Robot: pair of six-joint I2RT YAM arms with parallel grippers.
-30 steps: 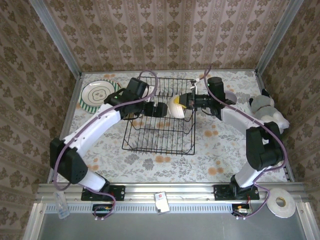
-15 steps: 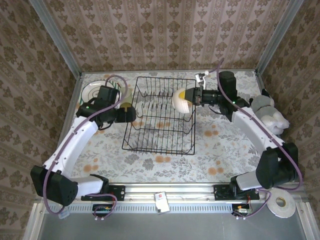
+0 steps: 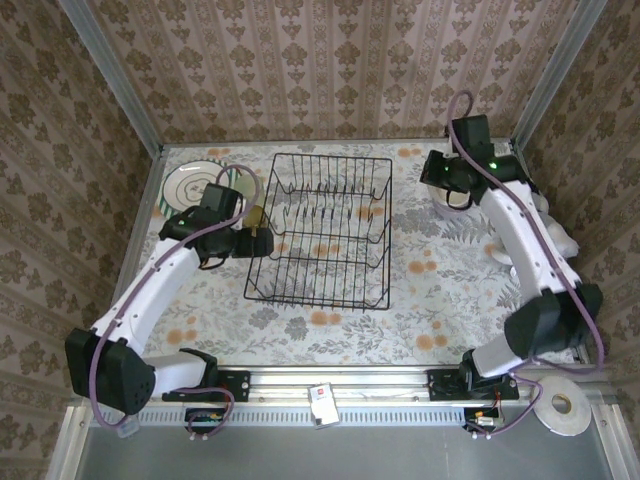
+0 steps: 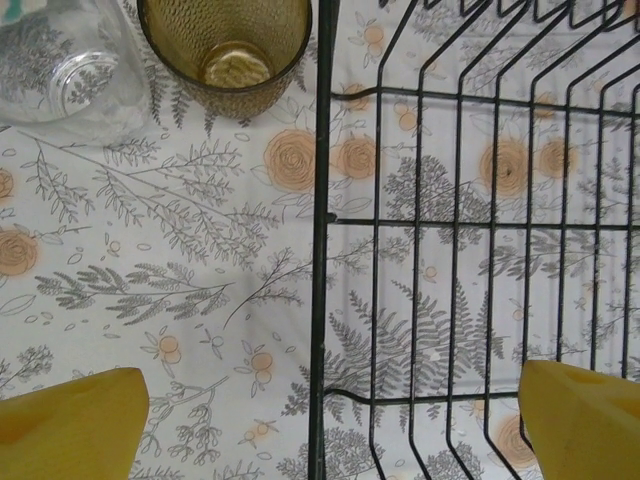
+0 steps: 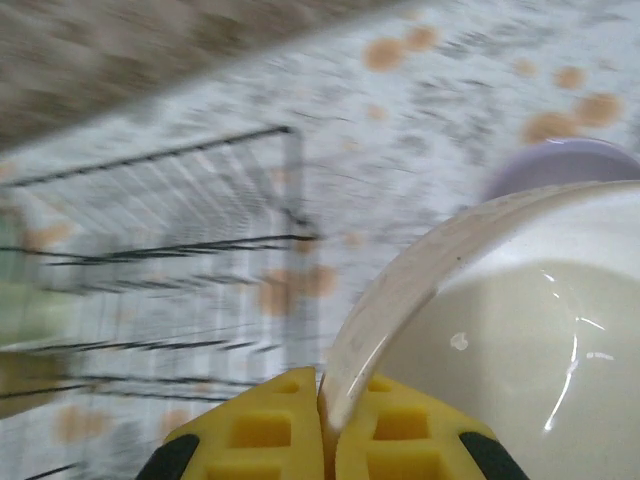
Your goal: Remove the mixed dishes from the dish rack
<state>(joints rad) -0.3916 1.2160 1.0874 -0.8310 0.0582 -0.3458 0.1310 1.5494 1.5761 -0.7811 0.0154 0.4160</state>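
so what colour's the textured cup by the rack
The cup is amber; clearest in left wrist view.

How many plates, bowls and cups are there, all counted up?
Plates: 1, the green-striped plate
Bowls: 2, the cream bowl in the right pincer and the lilac bowl
Cups: 3, the clear glass, the amber cup and the pale green cup
Total: 6

We find the floral-clothed table (image 3: 300, 330) bearing the black wire dish rack (image 3: 320, 235), its side rail under our left gripper (image 4: 325, 430); just ahead stand an amber cup (image 4: 225, 45) and a clear tumbler (image 4: 65, 70), side by side.
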